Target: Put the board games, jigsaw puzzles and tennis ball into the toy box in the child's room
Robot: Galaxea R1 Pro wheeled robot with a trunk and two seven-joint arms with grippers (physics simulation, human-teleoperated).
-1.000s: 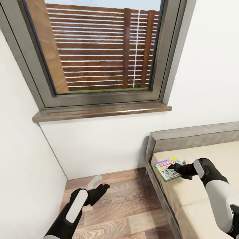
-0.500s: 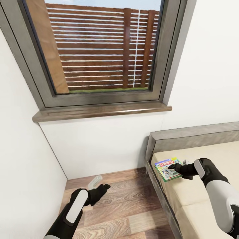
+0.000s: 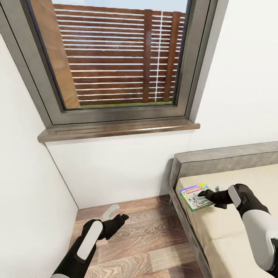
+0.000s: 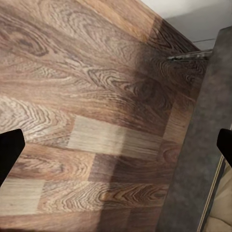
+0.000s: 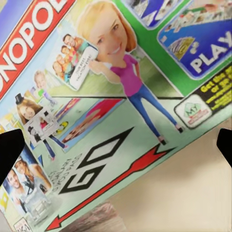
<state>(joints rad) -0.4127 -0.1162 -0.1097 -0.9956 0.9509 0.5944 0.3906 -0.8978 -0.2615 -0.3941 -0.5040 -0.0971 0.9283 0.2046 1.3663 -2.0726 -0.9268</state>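
- Right claw [image 3: 206,195] spread wide, hovering over glossy flat Monopoly board game [image 3: 195,197] on smooth beige bed [image 3: 231,227].
- Left claw [image 3: 116,216] open wide above grainy wood-plank floor [image 3: 146,243].

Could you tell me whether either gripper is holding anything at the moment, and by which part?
Nothing is held. The right gripper hangs open over the board game on the bed; the left gripper is open over the floor.

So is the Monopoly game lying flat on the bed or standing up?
Lying flat. The board game rests face up on the bed near the corner, with the right gripper just over it.
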